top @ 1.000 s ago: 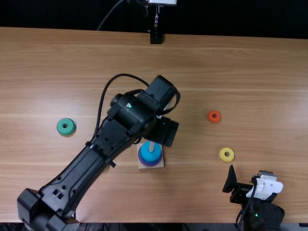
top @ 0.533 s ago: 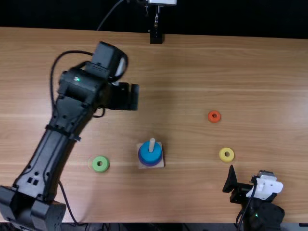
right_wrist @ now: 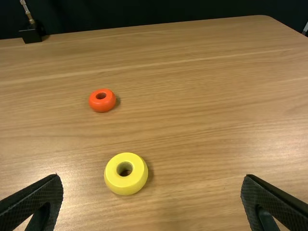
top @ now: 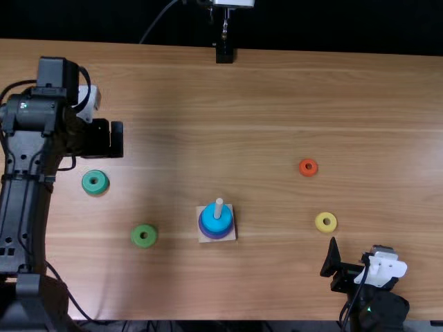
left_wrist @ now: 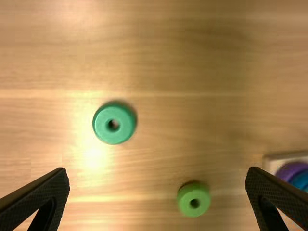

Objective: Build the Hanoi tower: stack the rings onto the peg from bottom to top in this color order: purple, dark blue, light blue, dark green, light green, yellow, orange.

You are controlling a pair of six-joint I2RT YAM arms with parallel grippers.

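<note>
Top view: left gripper (top: 111,140) has swung clear of the pale upright peg (top: 219,205), stacked to its round light blue ring (top: 216,221), to its ten o'clock, near the round dark green ring (top: 95,182), likely next. Left wrist view: fingers spread, empty. Right wrist view: right gripper (right_wrist: 151,180) likewise, by the round yellow ring (right_wrist: 126,186).

Can't read any text, label, brand, number or sign.

Dark backdrop behind the wooden table (top: 277,97).
</note>
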